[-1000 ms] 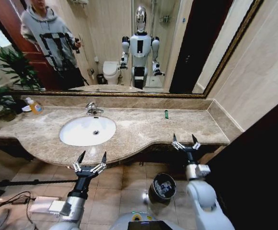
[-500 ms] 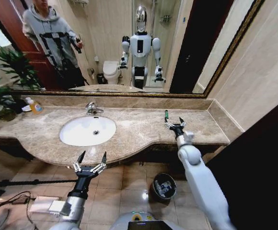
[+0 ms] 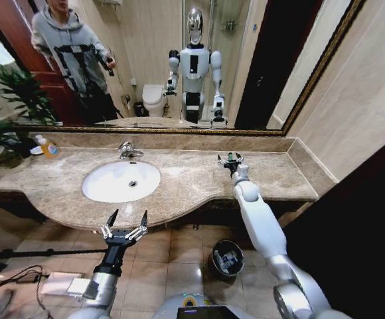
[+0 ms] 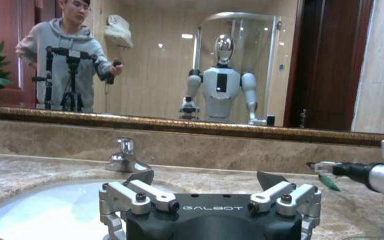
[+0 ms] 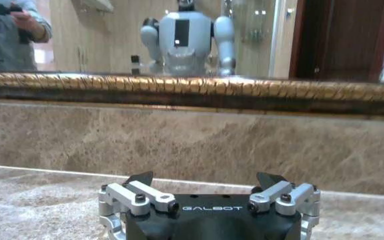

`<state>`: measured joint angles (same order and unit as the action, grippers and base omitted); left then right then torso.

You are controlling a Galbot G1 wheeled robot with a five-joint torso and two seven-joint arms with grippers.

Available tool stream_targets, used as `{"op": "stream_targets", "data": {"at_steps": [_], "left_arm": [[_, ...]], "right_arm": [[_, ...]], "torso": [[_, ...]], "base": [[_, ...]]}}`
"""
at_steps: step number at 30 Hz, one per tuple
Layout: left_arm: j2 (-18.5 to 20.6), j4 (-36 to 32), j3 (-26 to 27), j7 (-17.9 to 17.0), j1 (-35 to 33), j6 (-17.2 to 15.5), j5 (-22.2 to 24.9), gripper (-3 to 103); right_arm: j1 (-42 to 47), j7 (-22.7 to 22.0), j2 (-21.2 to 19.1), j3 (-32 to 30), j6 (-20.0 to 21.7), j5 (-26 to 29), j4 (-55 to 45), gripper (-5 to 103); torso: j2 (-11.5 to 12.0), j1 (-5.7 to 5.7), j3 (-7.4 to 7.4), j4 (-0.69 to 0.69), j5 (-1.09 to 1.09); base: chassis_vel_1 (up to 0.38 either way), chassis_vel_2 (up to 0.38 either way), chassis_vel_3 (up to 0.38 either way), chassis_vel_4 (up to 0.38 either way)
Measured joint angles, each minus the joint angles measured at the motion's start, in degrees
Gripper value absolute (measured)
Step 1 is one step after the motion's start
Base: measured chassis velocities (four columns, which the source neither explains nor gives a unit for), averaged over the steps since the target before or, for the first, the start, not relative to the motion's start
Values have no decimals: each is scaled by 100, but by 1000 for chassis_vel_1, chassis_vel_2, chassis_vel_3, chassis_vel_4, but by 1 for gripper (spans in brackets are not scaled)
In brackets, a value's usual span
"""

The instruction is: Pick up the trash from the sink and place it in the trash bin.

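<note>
A tiny green bottle (image 3: 230, 157) lies on its side on the marble counter near the back wall, right of the sink (image 3: 106, 189). My right gripper (image 3: 230, 159) is open, reaching over the counter with its fingers spread on either side of this bottle. In the left wrist view the green bottle (image 4: 327, 181) sits just under the right gripper's tips (image 4: 317, 166). My left gripper (image 3: 126, 221) is held open higher than the counter top, in front of the sink (image 4: 38, 212). The dark round trash bin (image 3: 224, 259) stands on the floor under the counter, with small items inside.
A chrome faucet (image 3: 129, 151) rises behind the basin. A yellow-orange soap bottle (image 3: 47, 147) and a plant (image 3: 0, 126) stand at the counter's far left. The backsplash (image 5: 192, 140) and a gold-framed mirror lie just behind the right gripper. Cables lie on the floor at left.
My right arm has come down from beside the counter's front edge and reached across the counter to the green bottle by the back wall. The left arm has stayed still.
</note>
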<state>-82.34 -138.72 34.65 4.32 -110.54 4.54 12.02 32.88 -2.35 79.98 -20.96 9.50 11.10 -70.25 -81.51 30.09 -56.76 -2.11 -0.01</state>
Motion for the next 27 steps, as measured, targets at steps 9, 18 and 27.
{"op": "stream_targets", "data": {"at_steps": [9, 18, 27], "left_arm": [[0, 0, 0, 0, 0, 0, 0, 100], [0, 0, 0, 0, 0, 0, 0, 100], [0, 0, 0, 0, 0, 0, 0, 100]], "right_arm": [[-404, -1, 153, -45, 58, 46, 754, 100], [-431, -42, -103, -279, 34, 295, 1047, 98], [-615, 18, 1, -267, 15, 262, 1387, 83]], "torso": [[0, 0, 0, -1, 1], [-1, -1, 0, 2, 1], [-1, -1, 0, 0, 1]], "base": [[0, 0, 0, 0], [0, 0, 0, 0], [0, 0, 0, 0]]}}
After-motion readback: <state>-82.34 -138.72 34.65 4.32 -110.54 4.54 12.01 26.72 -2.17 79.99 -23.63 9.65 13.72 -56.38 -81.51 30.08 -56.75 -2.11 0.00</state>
